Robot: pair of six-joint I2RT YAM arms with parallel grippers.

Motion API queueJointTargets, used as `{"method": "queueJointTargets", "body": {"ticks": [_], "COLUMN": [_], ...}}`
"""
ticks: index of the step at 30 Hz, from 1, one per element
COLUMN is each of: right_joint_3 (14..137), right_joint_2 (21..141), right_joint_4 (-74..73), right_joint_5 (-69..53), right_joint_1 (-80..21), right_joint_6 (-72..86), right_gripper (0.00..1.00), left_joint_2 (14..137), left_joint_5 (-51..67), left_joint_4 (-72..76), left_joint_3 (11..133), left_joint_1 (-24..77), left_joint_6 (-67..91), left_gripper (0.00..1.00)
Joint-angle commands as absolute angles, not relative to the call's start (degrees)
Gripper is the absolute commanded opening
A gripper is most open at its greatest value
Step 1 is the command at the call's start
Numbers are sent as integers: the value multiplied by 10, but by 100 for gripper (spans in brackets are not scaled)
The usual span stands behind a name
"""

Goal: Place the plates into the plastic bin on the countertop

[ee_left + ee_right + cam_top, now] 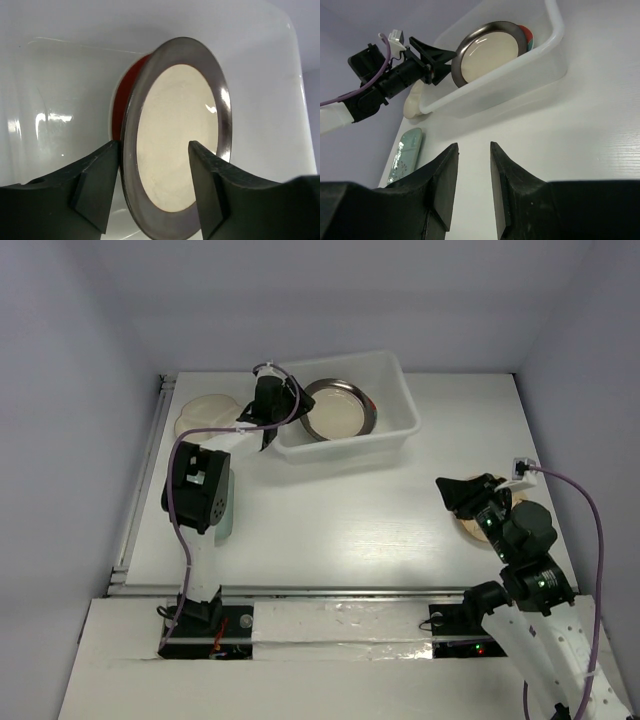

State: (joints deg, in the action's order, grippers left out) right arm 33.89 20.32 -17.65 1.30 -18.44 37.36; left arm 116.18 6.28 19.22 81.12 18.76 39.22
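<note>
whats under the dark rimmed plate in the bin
A red plate sits under the dark-rimmed plate in the plastic bin. Only its edge shows, with some teal in the right wrist view; the rest and anything beneath is covered.

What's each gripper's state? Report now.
Left gripper: open, holding nothing.
Right gripper: open, holding nothing.

A dark-rimmed metallic plate [335, 410] is seen lying in the plastic bin [345, 450], at whose left end the left gripper [278, 415] is held. A cream plate [203, 412] is set just left of it on the countertop [340, 520]. Another plate [468, 529] is partly covered by the right gripper [450, 496].
</note>
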Motion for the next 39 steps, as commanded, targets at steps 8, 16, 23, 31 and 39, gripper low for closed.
{"method": "queueJointTargets", "body": {"ticks": [8,16,23,31,39], "right_joint_3": [353,321,396,585,796], "right_joint_2": [233,318,523,839,1091], "right_joint_4": [-142,-20,76,139,104], "right_joint_5": [-15,-108,26,119,139], "right_joint_1": [-184,-195,-422,-593,-656], "right_joint_6": [374,405,421,434,449], "right_gripper": [22,0,0,0,44], "left_joint_2": [1028,865,632,401,298], "left_joint_5": [-28,-36,-39,-93,-130], "left_joint_4": [175,188,191,11,-125], "left_joint_3": [817,733,584,554,551], "left_joint_1": [222,240,270,283,283], "left_joint_6": [297,301,328,268,208], "left_gripper": [64,58,0,0,25]}}
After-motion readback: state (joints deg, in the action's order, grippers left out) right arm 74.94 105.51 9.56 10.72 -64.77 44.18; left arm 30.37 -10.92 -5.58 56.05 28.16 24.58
